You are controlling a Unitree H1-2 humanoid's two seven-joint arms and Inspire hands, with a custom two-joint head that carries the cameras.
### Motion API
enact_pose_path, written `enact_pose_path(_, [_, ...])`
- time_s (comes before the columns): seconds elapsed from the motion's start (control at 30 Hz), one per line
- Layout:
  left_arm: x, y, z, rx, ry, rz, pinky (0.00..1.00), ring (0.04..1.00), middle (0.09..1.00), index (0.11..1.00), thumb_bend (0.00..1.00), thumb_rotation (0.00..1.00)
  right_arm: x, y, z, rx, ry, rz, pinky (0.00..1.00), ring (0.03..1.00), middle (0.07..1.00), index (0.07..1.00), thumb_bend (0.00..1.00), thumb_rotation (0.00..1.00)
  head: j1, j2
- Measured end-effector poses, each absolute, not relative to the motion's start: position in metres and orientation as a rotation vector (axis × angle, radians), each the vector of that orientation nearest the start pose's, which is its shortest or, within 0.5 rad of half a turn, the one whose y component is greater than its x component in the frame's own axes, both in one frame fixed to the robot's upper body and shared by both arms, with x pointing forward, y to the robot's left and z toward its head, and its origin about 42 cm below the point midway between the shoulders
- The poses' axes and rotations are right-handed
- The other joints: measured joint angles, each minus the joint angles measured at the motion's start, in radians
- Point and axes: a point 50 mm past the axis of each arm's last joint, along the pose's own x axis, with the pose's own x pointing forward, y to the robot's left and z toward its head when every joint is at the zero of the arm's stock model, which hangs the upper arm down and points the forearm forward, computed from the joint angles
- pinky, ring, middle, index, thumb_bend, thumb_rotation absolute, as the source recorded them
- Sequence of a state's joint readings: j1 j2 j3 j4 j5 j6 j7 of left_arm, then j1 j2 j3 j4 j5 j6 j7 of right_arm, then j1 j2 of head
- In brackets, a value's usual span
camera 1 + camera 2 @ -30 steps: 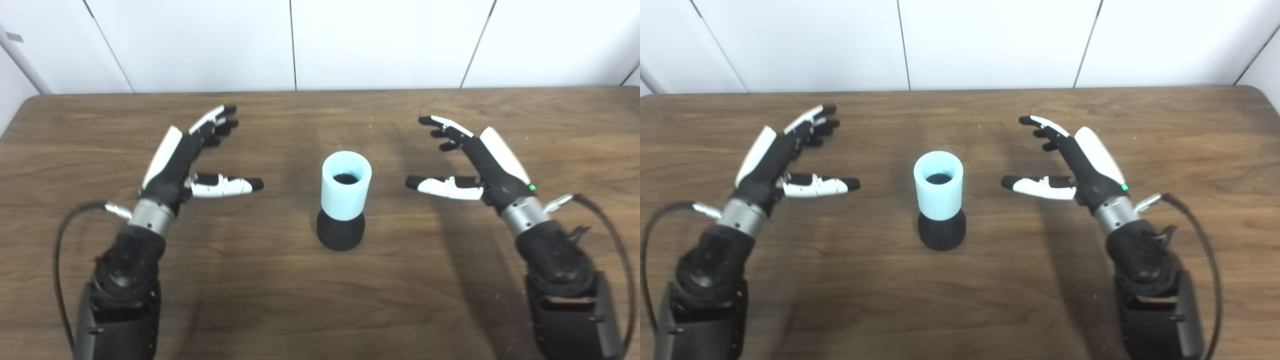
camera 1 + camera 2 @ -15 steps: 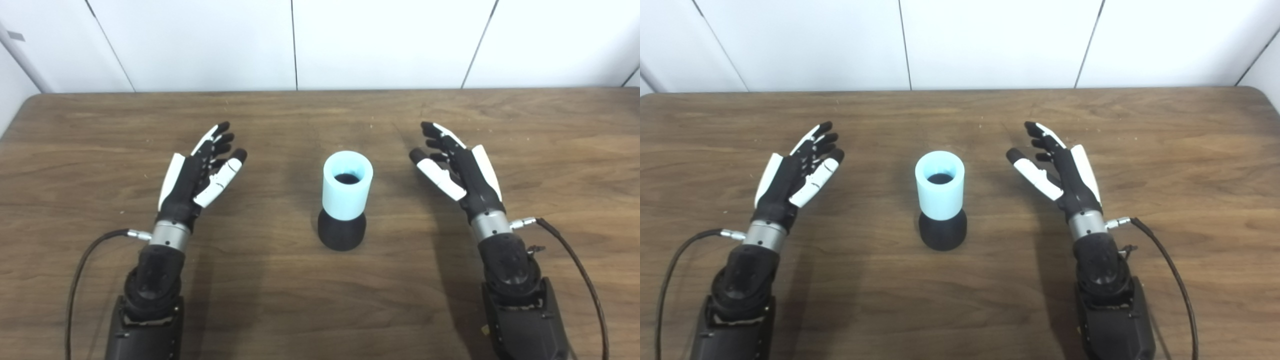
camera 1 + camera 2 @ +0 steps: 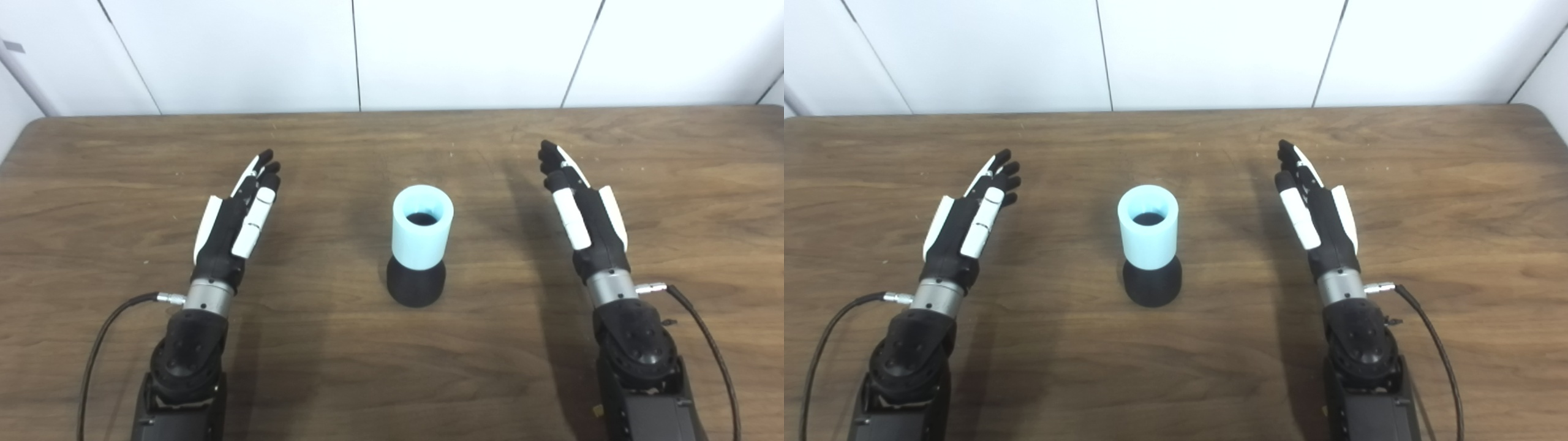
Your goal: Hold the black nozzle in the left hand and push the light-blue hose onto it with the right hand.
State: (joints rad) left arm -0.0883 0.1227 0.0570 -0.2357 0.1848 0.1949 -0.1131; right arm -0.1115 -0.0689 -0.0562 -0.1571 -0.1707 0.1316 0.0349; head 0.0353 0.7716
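Note:
A light-blue hose (image 3: 422, 226), a short wide tube, stands upright on top of a black nozzle (image 3: 416, 286) in the middle of the brown table (image 3: 392, 361). The nozzle's dark top shows inside the hose. My left hand (image 3: 237, 223) is open and empty, fingers stretched forward, well to the left of the pair. My right hand (image 3: 582, 214) is open and empty, fingers stretched forward, well to the right. Neither hand touches the hose or the nozzle.
White wall panels (image 3: 355, 55) run behind the table's far edge. Black cables (image 3: 104, 331) trail from both wrists across the table near its front edge.
Both hands have drawn back toward me and away from the hose. Their thumbs have swung in from pointing at the hose to lying alongside the fingers. The hose and nozzle have not moved.

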Motion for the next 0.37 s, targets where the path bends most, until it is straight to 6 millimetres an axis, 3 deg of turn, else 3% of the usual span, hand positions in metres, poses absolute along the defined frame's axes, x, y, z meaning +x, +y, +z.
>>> enact_pose_path(0.37, [0.3049,0.2532,0.1755,0.284,-0.115,-0.002,0.89,0.915,0.92,0.948,0.45,0.97,0.3153,-0.236,0.1636,-0.248,-0.133,-0.024,0.92,0.942,0.93,0.918,0.57,1.0,0.005,0.003])
